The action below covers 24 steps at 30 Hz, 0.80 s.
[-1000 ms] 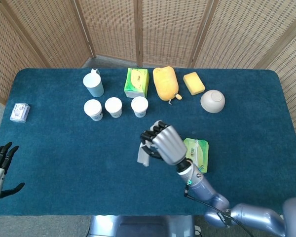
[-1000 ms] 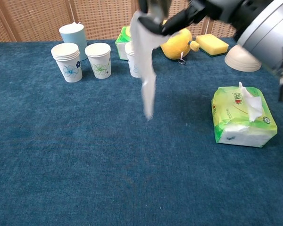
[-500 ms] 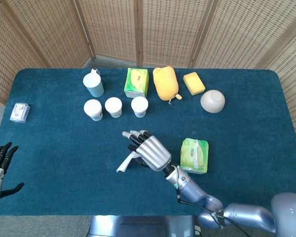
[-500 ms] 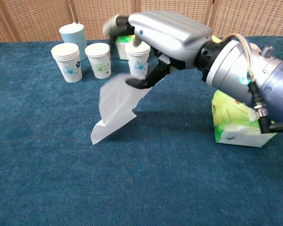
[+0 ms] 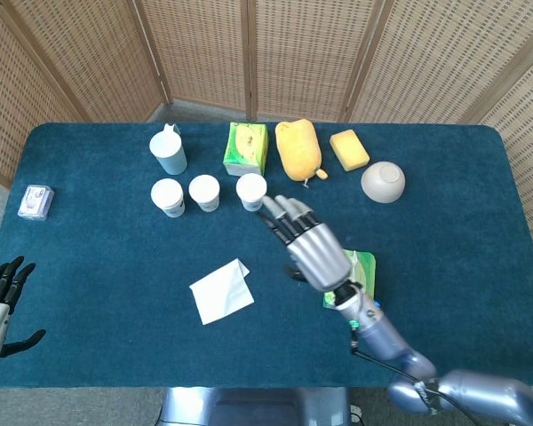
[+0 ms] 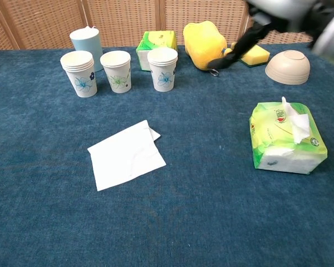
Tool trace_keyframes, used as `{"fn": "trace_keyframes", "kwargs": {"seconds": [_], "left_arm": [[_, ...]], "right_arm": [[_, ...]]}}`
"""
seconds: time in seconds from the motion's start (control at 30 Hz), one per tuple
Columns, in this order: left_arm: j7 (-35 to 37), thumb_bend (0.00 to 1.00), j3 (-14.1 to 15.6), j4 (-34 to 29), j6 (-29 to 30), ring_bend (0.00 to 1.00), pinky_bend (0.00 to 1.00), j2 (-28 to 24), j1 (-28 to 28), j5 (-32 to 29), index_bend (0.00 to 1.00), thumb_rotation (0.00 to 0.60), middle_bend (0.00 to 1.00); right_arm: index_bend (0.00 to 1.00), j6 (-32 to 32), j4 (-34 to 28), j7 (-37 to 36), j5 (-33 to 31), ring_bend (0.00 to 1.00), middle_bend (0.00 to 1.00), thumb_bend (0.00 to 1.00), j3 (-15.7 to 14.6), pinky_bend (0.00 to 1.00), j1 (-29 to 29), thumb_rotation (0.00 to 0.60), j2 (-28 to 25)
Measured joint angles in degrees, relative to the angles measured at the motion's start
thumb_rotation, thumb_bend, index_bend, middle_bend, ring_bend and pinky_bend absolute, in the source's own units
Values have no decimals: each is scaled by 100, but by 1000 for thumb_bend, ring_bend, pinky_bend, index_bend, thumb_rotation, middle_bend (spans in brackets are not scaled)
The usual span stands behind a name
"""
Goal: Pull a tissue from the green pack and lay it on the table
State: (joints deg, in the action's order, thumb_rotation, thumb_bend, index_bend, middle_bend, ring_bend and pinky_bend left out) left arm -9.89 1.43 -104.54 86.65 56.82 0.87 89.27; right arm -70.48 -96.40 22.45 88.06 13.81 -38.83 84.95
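One tissue (image 5: pixel 221 292) lies flat on the counter (image 5: pixel 89 257) left of the green pack (image 6: pixel 286 139), right hand (image 5: pixel 306 249) raised above, fingers spread, empty; task looks done, next just retract.

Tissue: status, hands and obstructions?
Right hand open, raised, empty. Left hand open at table edge. Tissue flat on the table, apart from green pack. Nothing obstructing.

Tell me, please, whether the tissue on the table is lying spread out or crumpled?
Spread out. The tissue lies flat on the table, a second corner peeking out at its far edge; nothing touches it.
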Motion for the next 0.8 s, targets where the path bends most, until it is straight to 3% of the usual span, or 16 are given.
{"fn": "trace_keyframes", "kwargs": {"seconds": [0.23,0.53,0.8], "left_arm": [[175,0,70,-51,-25,0,0,-57,4,136,0,600,0],[-12,0,168,-101,-35,0,0,-32,-9,332,0,600,0],[-147,0,193,-147,-1,0,0,17,-36,391,0,600,0]], "right_arm": [[0,-766,113,-492,255,0,0,0,-513,147,825,600,-794],[0,-1433,170,-937,20,0,0,0,-1113,141,1959,600,-1321],[0,-2081,195,-1273,-89,0,0,0,-1264,141,2610,600,-1511]]}}
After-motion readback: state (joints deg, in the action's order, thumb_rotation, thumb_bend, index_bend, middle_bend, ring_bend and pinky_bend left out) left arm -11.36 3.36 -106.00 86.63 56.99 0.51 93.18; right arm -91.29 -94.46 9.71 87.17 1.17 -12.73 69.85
